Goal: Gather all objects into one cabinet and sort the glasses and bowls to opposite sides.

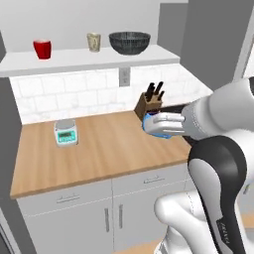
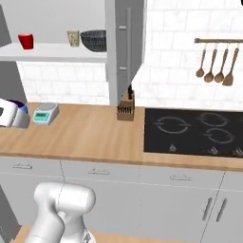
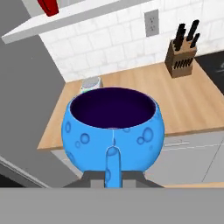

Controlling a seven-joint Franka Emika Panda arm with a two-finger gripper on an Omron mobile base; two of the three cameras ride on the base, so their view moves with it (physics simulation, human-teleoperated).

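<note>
Pinched on the handle of a small bright blue mug [image 3: 114, 131], the two-finger gripper [image 3: 113, 162] holds it above the wooden counter [image 1: 109, 144], mouth tipped toward the backsplash. Beyond, a glossy red cup [image 1: 42, 49], a beige cup [image 1: 93, 42] and a wide dark ribbed bowl [image 1: 129, 43] stand upright in a row on the cabinet's white shelf [image 1: 84, 60].

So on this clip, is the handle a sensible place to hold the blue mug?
Probably yes. The blue mug is round-bellied and wide, so its thin upright handle suits narrow jaws best. The gripper is shut on the handle, mouth up, approached from the side facing the hand.

Even, bright light (soft shadows)
</note>
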